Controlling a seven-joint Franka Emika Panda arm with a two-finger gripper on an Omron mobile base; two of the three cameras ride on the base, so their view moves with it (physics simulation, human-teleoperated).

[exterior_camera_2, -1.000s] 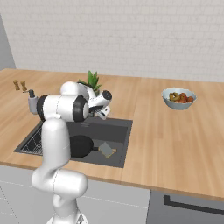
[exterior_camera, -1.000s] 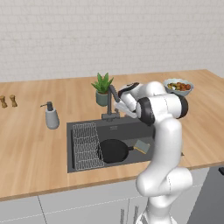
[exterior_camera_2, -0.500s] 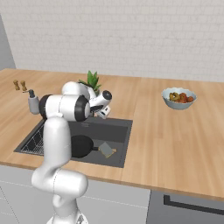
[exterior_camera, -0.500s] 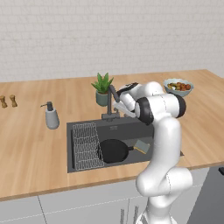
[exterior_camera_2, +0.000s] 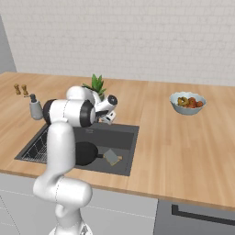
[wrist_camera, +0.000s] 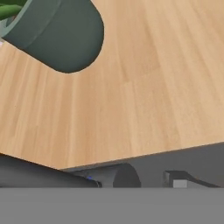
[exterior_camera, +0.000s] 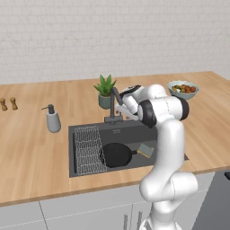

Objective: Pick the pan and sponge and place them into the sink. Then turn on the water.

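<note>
The black pan point(exterior_camera: 116, 154) point(exterior_camera_2: 85, 153) lies in the dark sink point(exterior_camera: 134, 134) point(exterior_camera_2: 120, 136), its black handle pointing at the sponge point(exterior_camera: 144, 150) point(exterior_camera_2: 111, 157) beside it on the basin floor. The dark angular faucet point(exterior_camera: 114, 104) stands at the sink's back edge, and no water runs. My gripper point(exterior_camera: 122, 109) point(exterior_camera_2: 108, 118) hangs right by the faucet's side, over the back of the sink. Whether its fingers are open or shut is not clear. In the hand view the faucet's dark base point(wrist_camera: 118, 176) sits low, against the wooden counter.
A wire rack point(exterior_camera: 87, 150) point(exterior_camera_2: 34, 149) covers the sink's left part. A potted plant point(exterior_camera: 105, 91) point(exterior_camera_2: 95, 85) point(wrist_camera: 61, 35) stands just behind the faucet. A soap dispenser point(exterior_camera: 53, 120) point(exterior_camera_2: 36, 106), two shakers point(exterior_camera: 8, 103) point(exterior_camera_2: 20, 89) and a fruit bowl point(exterior_camera: 182, 89) point(exterior_camera_2: 187, 102) stand on the counter.
The hand has shifted only slightly beside the faucet. Pan and sponge lie where they were.
</note>
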